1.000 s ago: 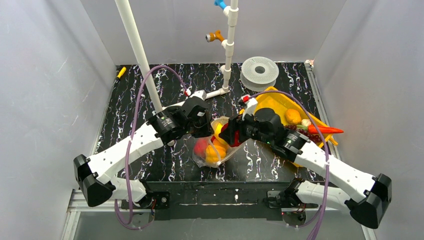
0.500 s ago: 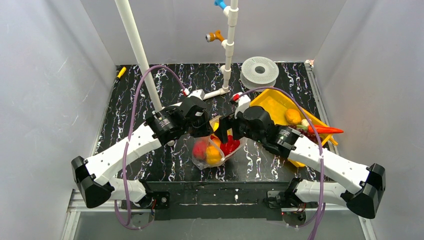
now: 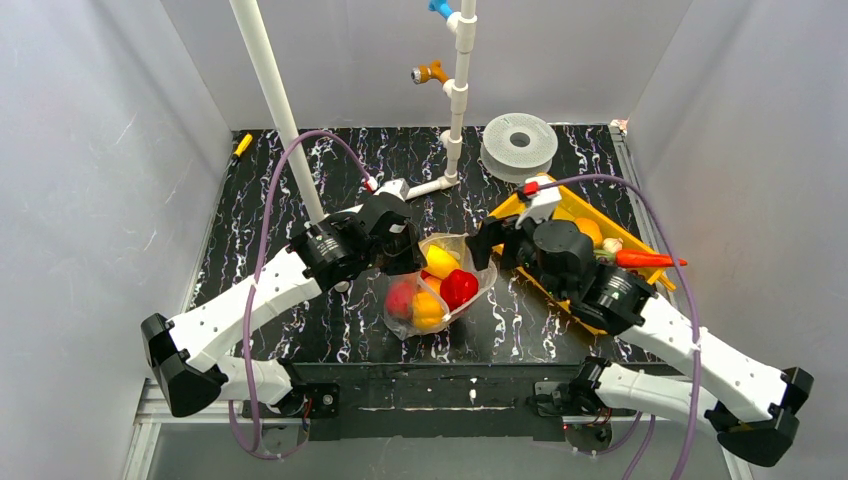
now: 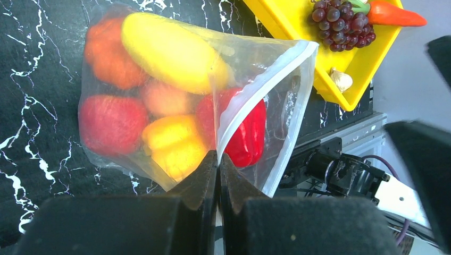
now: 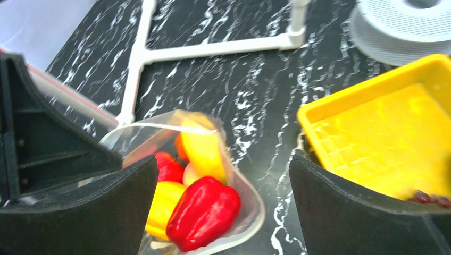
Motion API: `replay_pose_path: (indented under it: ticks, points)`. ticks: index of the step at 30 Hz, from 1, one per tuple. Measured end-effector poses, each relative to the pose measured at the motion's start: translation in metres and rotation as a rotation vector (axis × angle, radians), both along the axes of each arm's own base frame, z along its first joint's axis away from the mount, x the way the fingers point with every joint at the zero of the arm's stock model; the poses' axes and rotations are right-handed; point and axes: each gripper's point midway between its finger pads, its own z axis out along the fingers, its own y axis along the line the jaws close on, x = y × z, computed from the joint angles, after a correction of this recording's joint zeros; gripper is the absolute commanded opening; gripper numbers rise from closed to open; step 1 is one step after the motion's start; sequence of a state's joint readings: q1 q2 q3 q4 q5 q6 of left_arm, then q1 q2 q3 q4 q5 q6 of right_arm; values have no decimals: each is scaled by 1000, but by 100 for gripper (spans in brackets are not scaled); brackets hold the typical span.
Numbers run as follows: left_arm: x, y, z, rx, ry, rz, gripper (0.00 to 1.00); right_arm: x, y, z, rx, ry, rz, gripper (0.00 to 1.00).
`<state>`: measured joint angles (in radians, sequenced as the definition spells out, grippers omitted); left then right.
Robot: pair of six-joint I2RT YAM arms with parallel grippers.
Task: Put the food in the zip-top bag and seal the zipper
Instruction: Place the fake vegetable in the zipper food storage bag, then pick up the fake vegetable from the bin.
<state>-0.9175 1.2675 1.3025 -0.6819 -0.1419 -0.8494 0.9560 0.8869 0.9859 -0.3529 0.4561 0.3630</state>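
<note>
Black white-veined counter [image 3: 300, 180] between pale walls. Against half a second ago: right gripper [image 3: 488, 245] off the mouth of the zip-top bag [image 3: 440, 300] and back toward the yellow tray [image 3: 560, 200] at the right edge; red pepper [image 3: 459, 288] free of the fingers, lying inside the bag with the yellow and orange food; left gripper [image 3: 408, 264] unmoved at the bag's rim; bag unmoved, near the middle of the near edge. From the left wrist alone: grapes [image 4: 340, 24] in the tray, hidden under the right arm from above, beside a carrot-like piece [image 4: 396, 16] and a pale garlic bulb [image 4: 340, 79]; also the zipper [image 4: 266, 84], a whitish strip gaping open around the pepper. From the right wrist alone: the full spread between its two fingers. Left gripper pressed fully together, pinching the bag's rim at the zipper. Right gripper spread wide, holding nothing, touching nothing, hanging between bag and tray.
</note>
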Motion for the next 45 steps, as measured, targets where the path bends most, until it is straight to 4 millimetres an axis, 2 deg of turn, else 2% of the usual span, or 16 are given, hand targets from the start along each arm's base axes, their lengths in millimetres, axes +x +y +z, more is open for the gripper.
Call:
replay_pose_path:
  ticks: [5,9,16,21,29,34,42,45]
  points:
    - [0,0,0,-1,1,1,0,9,-40,16,19,-65,-168,98]
    - [-1,1,-1,-2,3,3,0,13,-72,19,25,-96,-283,98]
    - [-1,1,0,-3,2,3,0,28,-115,4,24,-50,-468,98]
    - [-1,1,0,-3,2,2,0,51,-157,-29,-6,74,-652,98]
    - [-2,1,0,-5,4,1,0,88,-207,-105,-120,350,-880,97]
    - [-2,1,-1,-4,5,0,0,111,-220,-142,-175,503,-962,97]
    - [-2,1,-2,-3,8,2,0,156,-236,-179,-272,635,-1056,96]
    - [-3,2,-5,3,14,4,0,160,-247,-197,-323,678,-1090,96]
